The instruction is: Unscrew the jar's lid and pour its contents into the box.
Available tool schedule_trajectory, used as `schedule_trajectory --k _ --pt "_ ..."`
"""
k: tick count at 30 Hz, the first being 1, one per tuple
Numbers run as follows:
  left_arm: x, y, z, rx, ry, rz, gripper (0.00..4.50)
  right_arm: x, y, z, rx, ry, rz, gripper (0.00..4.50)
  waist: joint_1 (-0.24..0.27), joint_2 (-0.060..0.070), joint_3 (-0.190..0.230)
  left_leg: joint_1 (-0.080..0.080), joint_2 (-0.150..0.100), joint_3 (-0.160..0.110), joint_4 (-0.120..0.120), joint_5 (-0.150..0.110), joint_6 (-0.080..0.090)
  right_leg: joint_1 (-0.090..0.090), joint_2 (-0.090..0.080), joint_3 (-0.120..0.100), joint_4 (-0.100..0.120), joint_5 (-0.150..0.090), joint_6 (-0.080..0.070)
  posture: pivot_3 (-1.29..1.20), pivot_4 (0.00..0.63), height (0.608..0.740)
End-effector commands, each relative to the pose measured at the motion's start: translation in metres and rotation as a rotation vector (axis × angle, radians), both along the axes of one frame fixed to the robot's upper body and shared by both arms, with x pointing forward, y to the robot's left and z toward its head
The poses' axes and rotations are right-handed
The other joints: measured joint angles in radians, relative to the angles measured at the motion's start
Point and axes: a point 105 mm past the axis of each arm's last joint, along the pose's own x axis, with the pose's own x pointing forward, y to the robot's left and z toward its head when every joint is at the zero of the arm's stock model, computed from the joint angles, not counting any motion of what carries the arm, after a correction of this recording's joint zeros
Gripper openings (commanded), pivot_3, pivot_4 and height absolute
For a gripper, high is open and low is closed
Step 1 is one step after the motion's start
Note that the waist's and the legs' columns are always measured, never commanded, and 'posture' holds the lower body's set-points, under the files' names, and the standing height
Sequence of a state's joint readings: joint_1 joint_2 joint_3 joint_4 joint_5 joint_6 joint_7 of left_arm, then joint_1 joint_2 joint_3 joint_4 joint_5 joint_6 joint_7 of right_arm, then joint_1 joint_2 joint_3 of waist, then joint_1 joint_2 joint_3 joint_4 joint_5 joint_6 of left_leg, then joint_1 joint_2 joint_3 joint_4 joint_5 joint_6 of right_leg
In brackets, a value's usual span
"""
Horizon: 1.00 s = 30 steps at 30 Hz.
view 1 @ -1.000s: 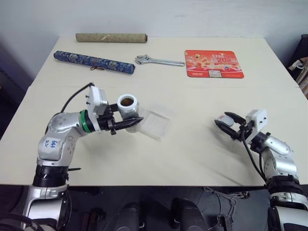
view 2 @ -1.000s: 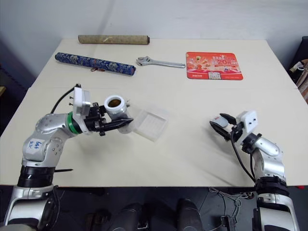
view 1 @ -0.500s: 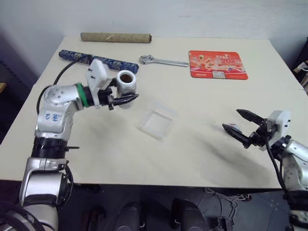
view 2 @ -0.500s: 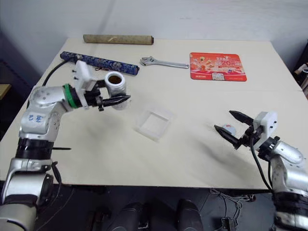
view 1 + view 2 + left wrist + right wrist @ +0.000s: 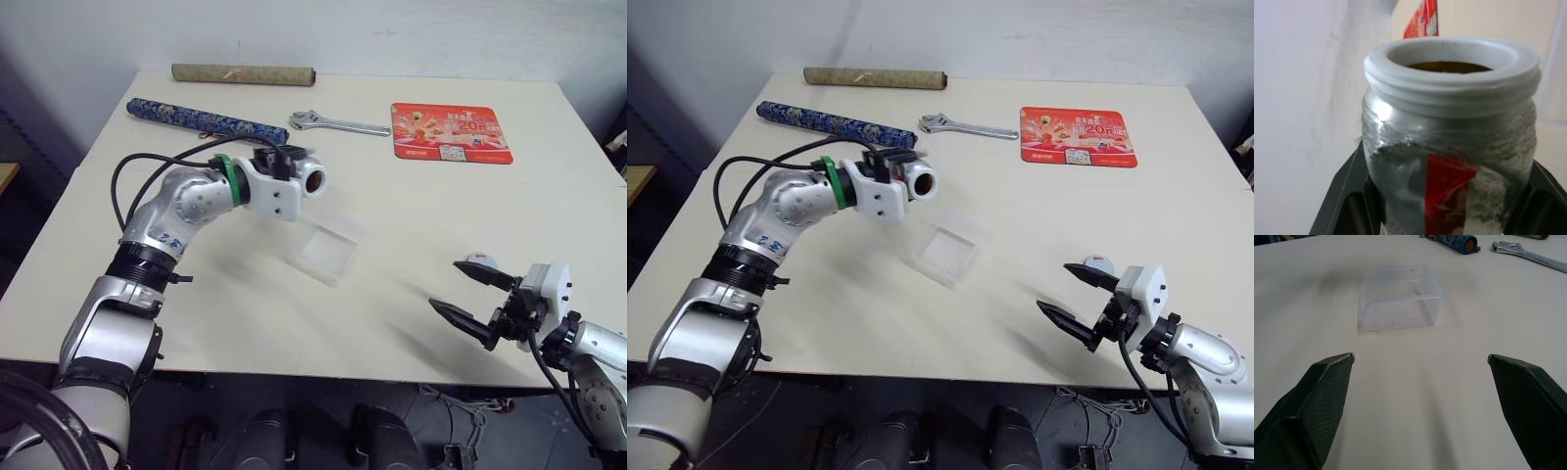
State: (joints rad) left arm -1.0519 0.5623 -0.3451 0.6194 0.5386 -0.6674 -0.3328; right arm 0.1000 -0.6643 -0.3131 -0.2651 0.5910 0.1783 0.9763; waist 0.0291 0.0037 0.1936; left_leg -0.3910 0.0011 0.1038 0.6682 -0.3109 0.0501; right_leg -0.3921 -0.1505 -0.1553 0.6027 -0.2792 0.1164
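Jar: small, silver-grey, red-and-white label, lid off; held on its side above the table, open white-rimmed mouth turned toward the robot's right, just up-left of the box. In the left wrist view a brownish shade shows inside the mouth

Left gripper: black fingers clamped on the jar's two sides, arm raised over the table

Box: shallow, square, clear plastic, rounded corners; standing flat near mid-table, below and a little right of the jar's mouth. Nothing lies in it

Lid: small round grey cap with a red spot, lying on the table just beyond the right gripper's upper finger

Right gripper: jaws spread wide, nothing between them; low over the near right part of the table, well apart from the box

Far edge, left to right: blue patterned tube; tan rolled scroll; adjustable wrench; red printed mat
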Motion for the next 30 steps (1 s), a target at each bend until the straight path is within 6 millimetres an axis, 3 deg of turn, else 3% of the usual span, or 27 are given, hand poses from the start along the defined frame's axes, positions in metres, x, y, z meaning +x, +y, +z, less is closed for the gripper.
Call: schedule_trajectory --k 1,11,19,30 --pt "0.003 -0.008 0.027 0.037 -0.286 0.005 2.34 -0.004 0.001 0.011 -0.001 -0.061 -0.019 4.48 0.0 -0.002 0.001 0.0 0.0 0.0 0.0 0.0 0.0 0.0 0.0 0.0 0.0 0.0 0.0 0.0 0.15 0.74" --pt "-0.008 -0.029 0.023 0.324 -0.824 -0.158 2.34 0.003 0.007 0.021 0.087 -0.097 -0.078 4.48 -0.001 -0.003 0.002 0.0 0.0 0.0 -0.002 0.0 0.001 -0.001 0.0 0.0 0.0 0.0 0.0 0.0 0.15 0.74" --pt "-0.008 -0.032 0.013 0.421 -1.111 -0.221 2.34 0.009 0.015 0.028 0.114 -0.104 -0.073 4.48 0.0 -0.004 0.002 -0.001 0.0 0.0 -0.002 0.0 0.001 -0.002 -0.001 0.0 0.0 0.0 0.0 0.0 0.15 0.74" --pt "-0.008 -0.027 0.002 0.456 -1.2 -0.225 2.34 0.012 0.015 0.027 0.139 -0.1 -0.078 4.48 -0.001 -0.005 0.003 -0.002 -0.001 0.0 -0.001 0.001 0.002 -0.002 -0.002 0.0 0.002 0.0 0.001 0.0 0.15 0.74"
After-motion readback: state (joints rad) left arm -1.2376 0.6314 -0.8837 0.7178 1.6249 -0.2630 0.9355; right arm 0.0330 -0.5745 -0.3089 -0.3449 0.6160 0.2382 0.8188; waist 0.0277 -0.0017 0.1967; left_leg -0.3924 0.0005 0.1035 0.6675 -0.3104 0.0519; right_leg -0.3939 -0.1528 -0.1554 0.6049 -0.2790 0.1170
